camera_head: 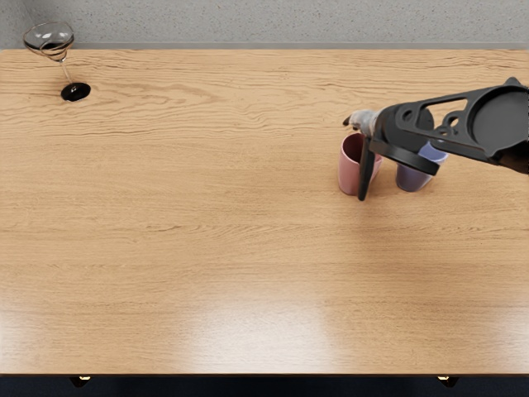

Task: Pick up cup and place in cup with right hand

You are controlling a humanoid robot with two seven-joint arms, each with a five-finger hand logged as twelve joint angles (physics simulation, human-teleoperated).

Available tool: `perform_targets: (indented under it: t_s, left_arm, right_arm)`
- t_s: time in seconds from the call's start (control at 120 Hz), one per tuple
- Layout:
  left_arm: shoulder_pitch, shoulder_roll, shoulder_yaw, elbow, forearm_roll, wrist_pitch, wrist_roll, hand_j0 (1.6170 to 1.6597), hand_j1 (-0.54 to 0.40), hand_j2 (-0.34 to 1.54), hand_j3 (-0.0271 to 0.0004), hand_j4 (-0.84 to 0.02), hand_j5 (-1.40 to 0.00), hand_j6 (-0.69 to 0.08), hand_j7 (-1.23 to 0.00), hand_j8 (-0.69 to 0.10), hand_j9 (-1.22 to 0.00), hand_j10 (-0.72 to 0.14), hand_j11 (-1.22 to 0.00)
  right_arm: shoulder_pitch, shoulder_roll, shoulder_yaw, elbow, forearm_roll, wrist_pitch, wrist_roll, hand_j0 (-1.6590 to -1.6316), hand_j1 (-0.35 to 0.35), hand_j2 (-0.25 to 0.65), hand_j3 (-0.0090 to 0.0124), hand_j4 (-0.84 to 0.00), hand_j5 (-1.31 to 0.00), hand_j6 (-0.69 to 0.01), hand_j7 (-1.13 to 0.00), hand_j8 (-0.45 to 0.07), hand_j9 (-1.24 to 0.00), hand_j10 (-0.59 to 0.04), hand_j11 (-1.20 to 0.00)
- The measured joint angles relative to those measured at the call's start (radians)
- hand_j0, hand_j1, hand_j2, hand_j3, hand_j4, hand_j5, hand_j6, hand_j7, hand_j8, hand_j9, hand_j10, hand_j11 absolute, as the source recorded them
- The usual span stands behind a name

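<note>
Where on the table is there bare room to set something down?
Bare wood lies between the glass and the pink cup, and toward the near edge of the table. It is crowded where the right hand overlaps the pink cup and blue cup.

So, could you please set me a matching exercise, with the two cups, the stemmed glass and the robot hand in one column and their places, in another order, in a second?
Things
1. pink cup
2. blue cup
3. stemmed glass
4. right robot hand

Places
A. near the far edge of the table, at the picture's left
B. just right of the other cup
C. in front of parts of both cups, as the camera sees it
D. just left of the other cup

Right pairs: 1-D, 2-B, 3-A, 4-C
</note>
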Motion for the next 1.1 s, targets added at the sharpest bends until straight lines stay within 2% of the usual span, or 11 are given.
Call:
perform_targets:
  t_s: [0.258, 0.458, 0.55, 0.558, 0.633, 0.733, 0.825, 0.925, 1.05, 1.058, 1.1]
  left_arm:
    - [0.000, 0.000, 0.000, 0.000, 0.000, 0.000, 0.000, 1.6581, 0.344, 0.00, 0.0000, -0.004, -0.01, -0.004, -0.01, -0.004, -0.01, -0.004, -0.01]
    - [0.000, 0.000, 0.000, 0.000, 0.000, 0.000, 0.000, 1.6581, 0.344, 0.00, -0.0001, -0.004, -0.01, -0.004, -0.01, -0.004, -0.01, -0.004, -0.01]
    - [0.000, 0.000, 0.000, 0.000, 0.000, 0.000, 0.000, 1.6581, 0.344, 0.00, 0.0000, -0.004, -0.01, -0.004, -0.01, -0.004, -0.01, -0.004, -0.01]
    - [0.000, 0.000, 0.000, 0.000, 0.000, 0.000, 0.000, 1.6581, 0.344, 0.00, 0.0000, -0.004, -0.01, -0.004, 0.00, -0.004, 0.00, -0.004, 0.00]
    - [0.000, 0.000, 0.000, 0.000, 0.000, 0.000, 0.000, 1.6581, 0.344, 0.00, 0.0000, -0.004, 0.00, -0.004, 0.00, -0.004, 0.00, -0.004, 0.00]
    - [0.000, 0.000, 0.000, 0.000, 0.000, 0.000, 0.000, 1.6581, 0.344, 0.00, 0.0000, -0.004, 0.00, -0.004, 0.00, -0.004, 0.00, -0.004, 0.00]
    - [0.000, 0.000, 0.000, 0.000, 0.000, 0.000, 0.000, 1.6581, 0.344, 0.00, 0.0000, -0.004, 0.00, -0.004, 0.00, -0.004, 0.00, -0.004, 0.00]
    - [0.000, 0.000, 0.000, 0.000, 0.000, 0.000, 0.000, 1.6581, 0.344, 0.00, 0.0001, -0.004, 0.00, -0.004, 0.00, -0.004, 0.00, -0.004, 0.00]
    - [0.000, 0.000, 0.000, 0.000, 0.000, 0.000, 0.000, 1.6581, 0.345, 0.00, 0.0001, -0.004, 0.00, -0.004, 0.00, -0.004, 0.00, -0.004, 0.00]
    - [0.000, 0.000, 0.000, 0.000, 0.000, 0.000, 0.000, 1.6581, 0.345, 0.00, 0.0001, -0.004, 0.00, -0.004, 0.00, -0.004, 0.00, -0.004, 0.00]
    - [0.000, 0.000, 0.000, 0.000, 0.000, 0.000, 0.000, 1.6581, 0.345, 0.00, 0.0001, -0.004, 0.00, -0.004, 0.00, -0.004, 0.00, -0.004, 0.00]
  right_arm:
    - [-0.008, 0.014, 0.000, -0.022, -0.008, 0.000, 0.000, -1.6580, -0.212, -0.020, 0.0001, -0.147, -0.14, -0.134, -0.15, -0.108, -0.15, -0.132, -0.15]
    - [-0.009, 0.013, 0.006, -0.025, -0.005, 0.002, 0.000, -1.6575, 0.104, -0.059, 0.0000, -0.404, -0.49, -0.350, -0.51, -0.258, -0.50, -0.318, -0.50]
    - [-0.013, 0.008, 0.023, -0.023, 0.004, 0.005, 0.000, -1.6561, 0.180, 0.078, 0.0040, -0.519, -0.71, -0.250, -0.69, -0.125, -0.71, -0.204, -0.72]
    - [-0.014, 0.007, 0.026, -0.023, 0.004, 0.005, 0.000, -1.6557, 0.184, 0.075, 0.0008, -0.530, -0.73, -0.247, -0.71, -0.112, -0.72, -0.192, -0.74]
    - [-0.019, 0.003, 0.041, -0.024, 0.008, 0.006, 0.000, -1.6540, 0.200, 0.112, 0.0035, -0.595, -0.86, -0.191, -0.83, -0.049, -0.85, -0.128, -0.88]
    - [-0.022, -0.022, 0.070, -0.024, 0.015, 0.013, 0.000, -1.6507, 0.181, 0.187, -0.0012, -0.634, -0.99, -0.222, -0.93, -0.028, -0.97, -0.144, -0.98]
    - [-0.017, -0.057, 0.098, -0.033, 0.019, 0.025, 0.000, -1.6490, 0.149, 0.239, 0.0007, -0.667, -1.08, -0.249, -0.98, -0.057, -1.05, -0.136, -1.04]
    - [-0.011, -0.091, 0.142, -0.060, 0.021, 0.053, 0.001, -1.6510, 0.148, 0.370, 0.0033, -0.694, -1.15, -0.266, -1.02, -0.060, -1.10, -0.170, -1.09]
    - [0.040, -0.133, 0.171, -0.072, 0.024, 0.074, 0.001, -1.6531, 0.149, 0.502, 0.0004, -0.727, -1.18, -0.321, -1.05, -0.137, -1.13, -0.181, -1.12]
    - [0.044, -0.135, 0.172, -0.072, 0.024, 0.076, 0.001, -1.6536, 0.151, 0.509, 0.0042, -0.725, -1.19, -0.316, -1.05, -0.136, -1.14, -0.181, -1.12]
    - [0.065, -0.148, 0.176, -0.073, 0.026, 0.083, 0.001, -1.6544, 0.150, 0.536, 0.0011, -0.728, -1.20, -0.337, -1.05, -0.146, -1.15, -0.189, -1.13]
